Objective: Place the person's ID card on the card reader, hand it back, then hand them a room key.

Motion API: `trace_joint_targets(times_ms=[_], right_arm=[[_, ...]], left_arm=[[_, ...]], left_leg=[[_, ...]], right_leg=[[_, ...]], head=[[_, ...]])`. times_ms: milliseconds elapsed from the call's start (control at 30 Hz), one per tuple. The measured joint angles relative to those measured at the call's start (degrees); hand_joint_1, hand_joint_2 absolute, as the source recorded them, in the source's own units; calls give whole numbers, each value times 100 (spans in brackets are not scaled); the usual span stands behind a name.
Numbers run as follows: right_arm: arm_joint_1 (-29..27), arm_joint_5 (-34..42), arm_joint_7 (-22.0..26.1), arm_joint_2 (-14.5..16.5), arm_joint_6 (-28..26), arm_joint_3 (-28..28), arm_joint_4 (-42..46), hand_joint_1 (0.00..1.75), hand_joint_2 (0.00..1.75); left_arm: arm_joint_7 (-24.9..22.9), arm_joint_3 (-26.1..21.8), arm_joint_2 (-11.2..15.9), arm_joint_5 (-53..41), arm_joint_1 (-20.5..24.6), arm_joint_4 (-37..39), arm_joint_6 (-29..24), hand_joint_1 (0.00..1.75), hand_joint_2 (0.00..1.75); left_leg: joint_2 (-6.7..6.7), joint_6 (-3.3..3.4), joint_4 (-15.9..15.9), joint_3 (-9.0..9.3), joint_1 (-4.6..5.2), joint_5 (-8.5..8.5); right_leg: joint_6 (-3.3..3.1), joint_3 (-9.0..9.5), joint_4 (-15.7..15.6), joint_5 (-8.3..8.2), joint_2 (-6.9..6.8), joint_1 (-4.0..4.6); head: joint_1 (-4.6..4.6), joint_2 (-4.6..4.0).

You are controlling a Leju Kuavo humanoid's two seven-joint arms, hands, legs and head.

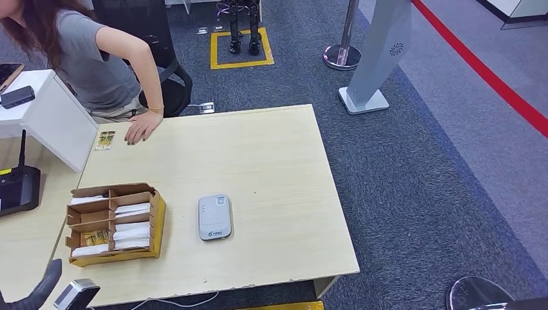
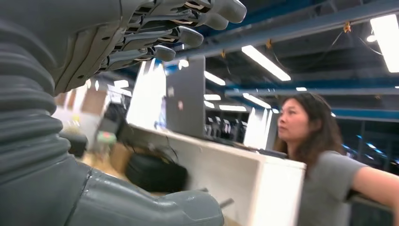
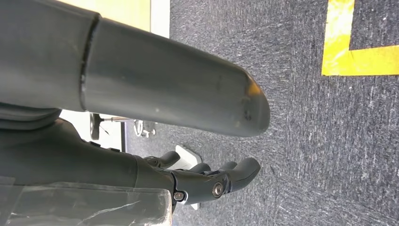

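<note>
One card reader (image 1: pixel 214 217), one ID card (image 1: pixel 105 140), one cardboard tray (image 1: pixel 157 223)

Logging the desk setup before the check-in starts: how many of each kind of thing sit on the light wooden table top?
Card reader: 1
Cardboard organiser box: 1
ID card, beside the person's hand: 1
Total: 3, not counting the white cards filed inside the box.

The robot's left hand (image 2: pixel 155 33) is raised, fingers (image 2: pixel 207 19) apart and holding nothing. Its right hand (image 3: pixel 202 181) hangs low beside the body, fingers loosely extended over the floor, also holding nothing.
</note>
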State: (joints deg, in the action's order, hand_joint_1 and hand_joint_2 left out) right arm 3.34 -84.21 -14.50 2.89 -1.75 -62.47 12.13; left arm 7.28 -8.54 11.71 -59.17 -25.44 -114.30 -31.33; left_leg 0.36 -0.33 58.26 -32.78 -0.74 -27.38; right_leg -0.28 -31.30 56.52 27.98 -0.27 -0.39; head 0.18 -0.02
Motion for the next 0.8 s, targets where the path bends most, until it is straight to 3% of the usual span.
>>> trace_joint_targets(times_ms=[200,400,533,800], right_arm=[[-5,-37,-50,21,-13,-7,0,0,0],[0,-80,-46,30,-26,-7,0,0,0],[8,-125,-36,30,-24,-7,2,0,0],[22,-158,-36,30,-3,-7,2,0,0]], left_arm=[[-165,-538,-337,-1186,-172,-6,-71,0,175],[-421,-739,-416,-1778,-4,326,162,0,175],[-838,-630,-264,-2112,286,857,550,0,175],[-1384,27,201,-2078,810,1776,1020,0,175]], left_leg=[[-1,0,0,1,0,0],[-3,1,0,3,-1,1],[-3,-1,0,5,-2,4],[-2,-2,0,4,0,5]], right_leg=[[0,0,0,0,-3,0],[-1,1,0,-1,-9,0],[-1,1,0,-2,-8,0],[-1,1,1,-2,-7,0]], head=[[0,-1],[0,0],[0,0],[1,0]])
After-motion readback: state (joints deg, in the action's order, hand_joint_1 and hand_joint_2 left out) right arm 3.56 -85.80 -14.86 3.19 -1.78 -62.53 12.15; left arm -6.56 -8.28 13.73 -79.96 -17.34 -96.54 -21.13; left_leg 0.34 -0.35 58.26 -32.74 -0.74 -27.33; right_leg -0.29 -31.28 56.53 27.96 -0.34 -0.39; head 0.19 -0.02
